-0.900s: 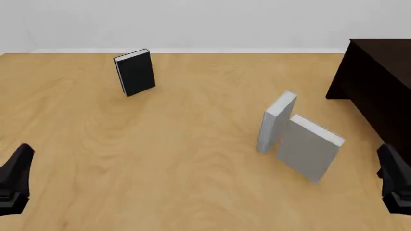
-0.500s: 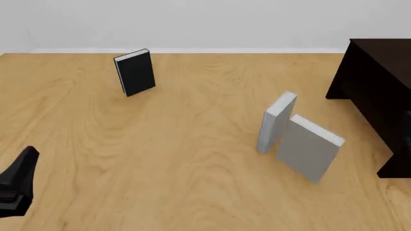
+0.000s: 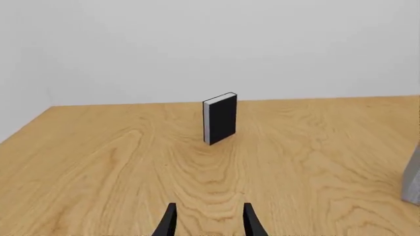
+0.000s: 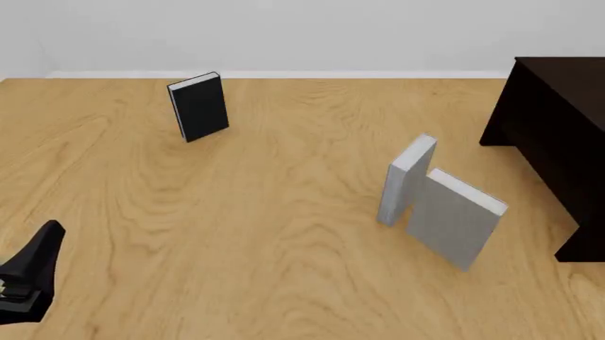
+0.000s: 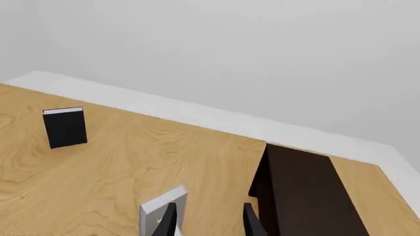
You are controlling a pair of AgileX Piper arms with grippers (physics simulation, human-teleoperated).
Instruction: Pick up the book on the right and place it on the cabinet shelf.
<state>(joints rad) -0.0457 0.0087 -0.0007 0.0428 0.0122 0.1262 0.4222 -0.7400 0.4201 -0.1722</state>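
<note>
Book (image 4: 452, 225) stood upright, long axis vertical, cover facing camera. Three books total, one cabinet (image 4: 553, 145). Left gripper (image 3: 208, 222) and right gripper (image 5: 208, 220) both parted, empty.

Your left gripper (image 4: 30, 280): matte black, angular, tapered w/ pale detail; right gripper (image 5: 208, 220) fingers thin, black.

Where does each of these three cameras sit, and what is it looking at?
Front view: above the arms' side, looking down the table at three books and the cabinet; left gripper shows.
Left wrist view: behind the left gripper, facing the black book.
Right wrist view: behind the right gripper, high, facing the cabinet.
All share the black book.
</note>
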